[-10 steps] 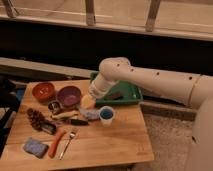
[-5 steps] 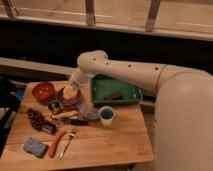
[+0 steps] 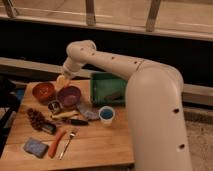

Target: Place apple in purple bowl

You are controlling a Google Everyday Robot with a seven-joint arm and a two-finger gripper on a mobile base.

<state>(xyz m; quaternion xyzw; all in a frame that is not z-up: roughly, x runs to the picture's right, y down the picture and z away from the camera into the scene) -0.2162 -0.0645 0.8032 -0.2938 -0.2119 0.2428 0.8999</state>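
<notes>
The apple [image 3: 62, 80] is a small yellow-orange fruit held at the tip of my arm, in my gripper [image 3: 63, 79]. It hangs above the table between the orange-red bowl [image 3: 43, 91] and the purple bowl [image 3: 69, 95], just past the purple bowl's far left rim. The purple bowl sits on the wooden table [image 3: 95, 145], right of the orange-red bowl. My white arm [image 3: 115, 62] reaches in from the right and leaves the gripper in plain view.
A green tray [image 3: 107, 89] stands right of the purple bowl. A blue cup [image 3: 106, 115] sits below it. Grapes [image 3: 36, 119], a knife [image 3: 75, 121], an orange tool [image 3: 56, 144], a fork [image 3: 68, 142] and a blue sponge [image 3: 35, 147] lie on the table's left half.
The arm has swung left across the table, carrying the apple from near the green tray to a spot over the gap between the two bowls.
</notes>
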